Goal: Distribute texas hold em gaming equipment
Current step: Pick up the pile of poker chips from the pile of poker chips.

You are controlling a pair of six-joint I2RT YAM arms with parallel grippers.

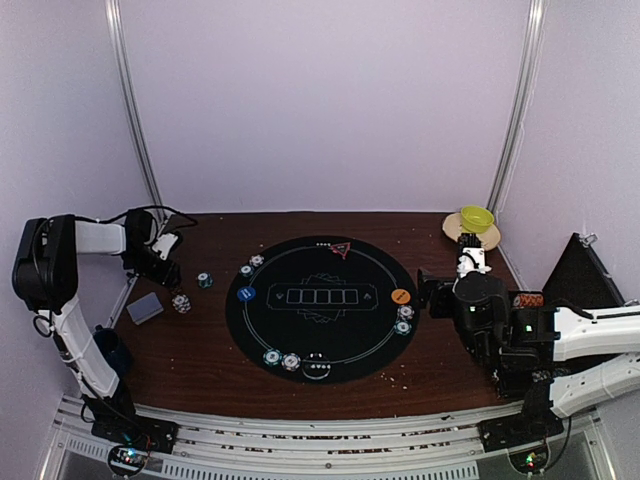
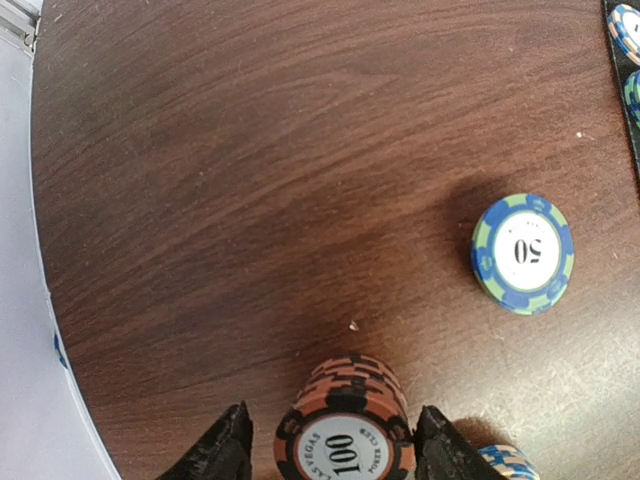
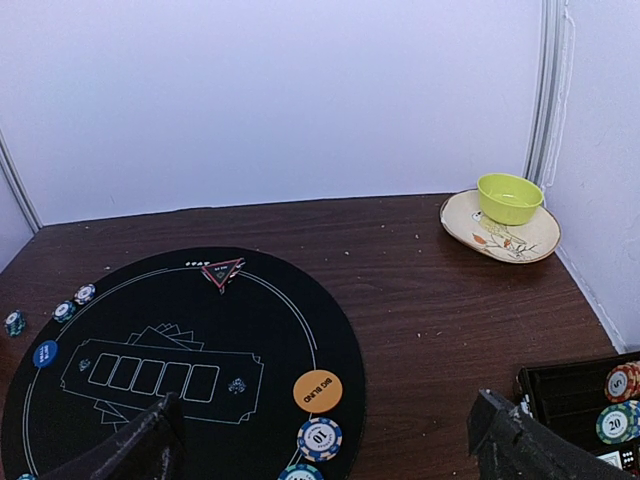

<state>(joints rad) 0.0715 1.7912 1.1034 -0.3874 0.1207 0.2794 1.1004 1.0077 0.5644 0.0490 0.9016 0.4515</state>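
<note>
Your left tool [image 2: 335,408] straddles a stack of orange 100 chips [image 2: 345,440] at bottom centre, jaws apart, a slim gap showing on the left. A blue-green 50 chip [image 2: 522,253] lies at right on the counter [image 2: 250,150]. Your right tool [image 3: 322,425] hangs wide open, empty.

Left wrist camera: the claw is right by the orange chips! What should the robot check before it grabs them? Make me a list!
1. Orange 100 chip stack sits between the jaws of the left gripper: ok.
2. Stack centred in the jaws: not ok, a clear gap shows on one side only.
3. Jaws pressing the stack: cannot tell.
4. Blue-green 50 chip well clear: ok.
5. Blue-white chip clear: not ok, it lies right beside the gripper and might get bumped.
6. Right gripper open and out of the way: ok.
</note>
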